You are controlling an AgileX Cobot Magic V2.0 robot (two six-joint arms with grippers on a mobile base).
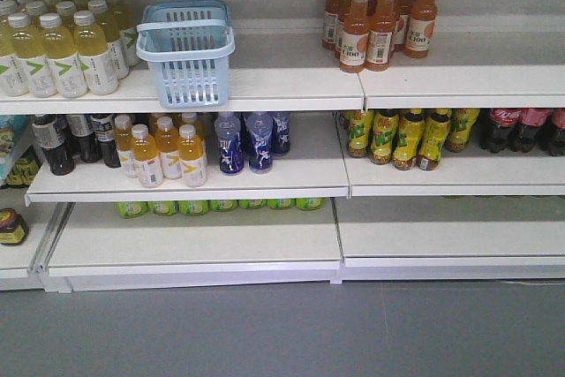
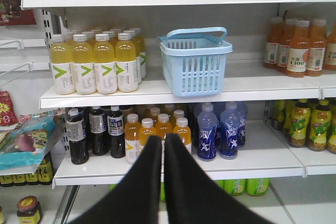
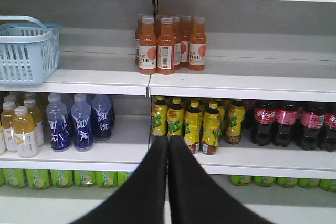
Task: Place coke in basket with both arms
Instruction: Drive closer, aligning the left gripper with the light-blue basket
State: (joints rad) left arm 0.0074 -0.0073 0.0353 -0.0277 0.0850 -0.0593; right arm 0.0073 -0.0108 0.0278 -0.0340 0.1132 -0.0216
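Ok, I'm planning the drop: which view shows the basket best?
The left wrist view: the basket is whole, large and near centre. The front view shows it whole but smaller; the right wrist view cuts it off at the left edge.

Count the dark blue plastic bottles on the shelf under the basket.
3, on the white shelf under the light blue plastic basket: front-left bottle, front-right bottle, third bottle behind on the right. More may be hidden.
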